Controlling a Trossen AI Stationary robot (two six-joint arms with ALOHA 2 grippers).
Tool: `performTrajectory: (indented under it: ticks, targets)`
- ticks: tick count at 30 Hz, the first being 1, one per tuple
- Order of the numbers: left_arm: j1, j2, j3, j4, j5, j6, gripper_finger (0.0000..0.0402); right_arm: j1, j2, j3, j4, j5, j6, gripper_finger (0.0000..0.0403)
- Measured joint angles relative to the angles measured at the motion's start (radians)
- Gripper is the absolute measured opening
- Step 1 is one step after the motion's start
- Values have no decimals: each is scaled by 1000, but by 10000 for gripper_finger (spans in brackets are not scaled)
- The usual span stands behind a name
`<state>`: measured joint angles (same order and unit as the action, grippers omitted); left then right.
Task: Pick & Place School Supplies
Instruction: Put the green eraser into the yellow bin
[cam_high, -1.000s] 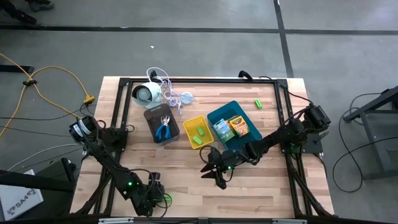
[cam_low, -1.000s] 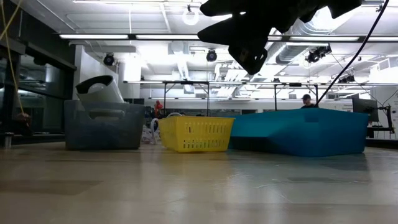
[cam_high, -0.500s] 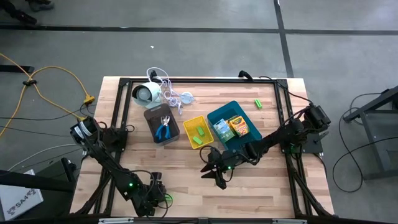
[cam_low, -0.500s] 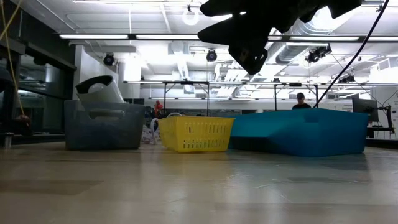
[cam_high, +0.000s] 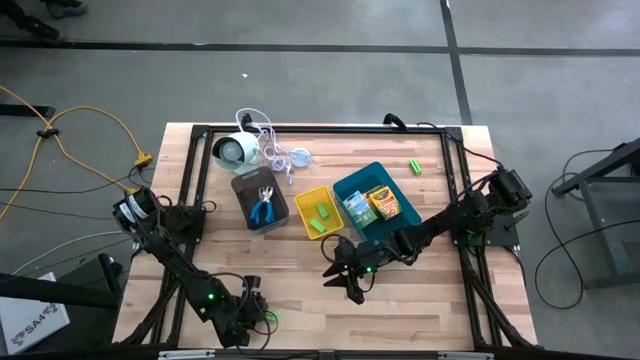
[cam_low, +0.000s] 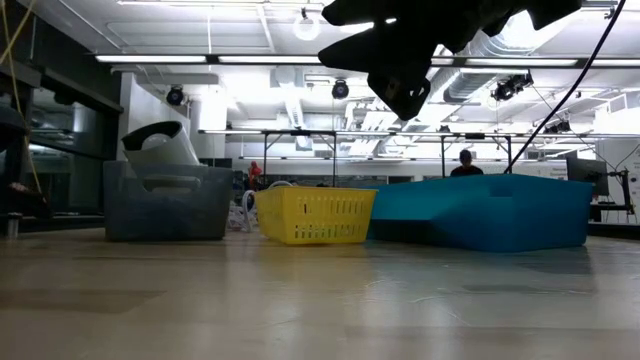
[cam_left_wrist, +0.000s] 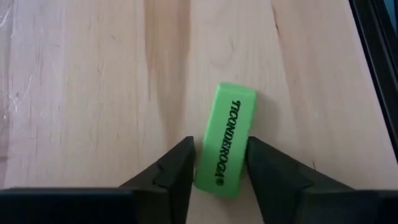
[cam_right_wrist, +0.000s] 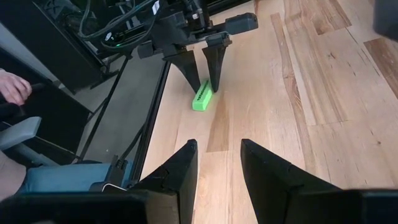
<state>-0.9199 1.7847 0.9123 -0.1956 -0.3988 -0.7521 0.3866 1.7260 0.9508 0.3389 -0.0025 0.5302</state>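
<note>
The wooden table (cam_high: 300, 270) carries, in the high view, a blue tray (cam_high: 352, 189) near centre holding printed boxes (cam_high: 381, 203), with a yellow tray (cam_high: 306, 200) at its nine o'clock and a grey tray (cam_high: 246, 190) beyond. The right gripper (cam_high: 345, 275) hovers at six o'clock of the blue tray, fingers parted and empty. The left gripper (cam_left_wrist: 221, 168) sits at the table's seven o'clock edge, jaws straddling a green eraser (cam_left_wrist: 225, 147) flat on the wood (fingers touching or nearly touching its sides).
</note>
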Motion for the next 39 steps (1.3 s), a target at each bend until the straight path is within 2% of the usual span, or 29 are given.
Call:
performTrajectory:
  ticks: [6,23,39]
  targets:
    - [0,0,-1,12,0,1,105,0,0,0,0,0,0,114]
    - [17,-1,0,51,14,64,101,12,0,0,0,0,0,114]
    - [214,2,39,73,7,293,100,85,0,0,0,3,0,114]
